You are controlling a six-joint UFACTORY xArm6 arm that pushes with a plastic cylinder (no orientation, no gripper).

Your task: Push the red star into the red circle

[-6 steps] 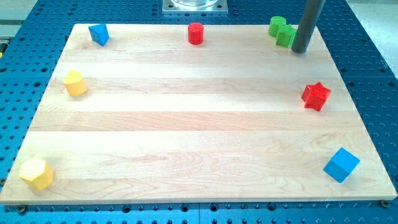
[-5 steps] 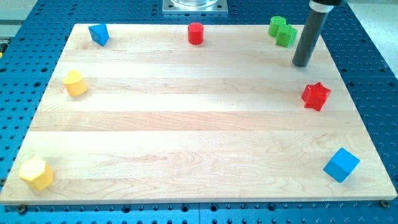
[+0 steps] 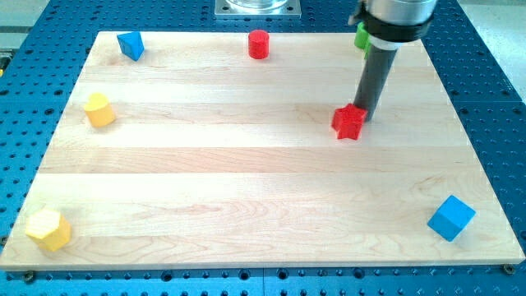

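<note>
The red star [image 3: 348,122] lies right of the board's middle. My tip [image 3: 363,116] touches the star's upper right side. The red circle, a small red cylinder [image 3: 259,43], stands near the view's top edge, up and to the left of the star. The rod rises from the tip to the arm's body at the view's top.
A green block [image 3: 360,36] peeks out behind the arm at the top right. A blue block [image 3: 130,44] sits at the top left, a blue cube [image 3: 451,218] at the bottom right. Yellow blocks lie at the left [image 3: 99,109] and bottom left [image 3: 48,229].
My tip came across from the top right beside the green block to the star. The red star has slid left from near the right edge toward the board's middle.
</note>
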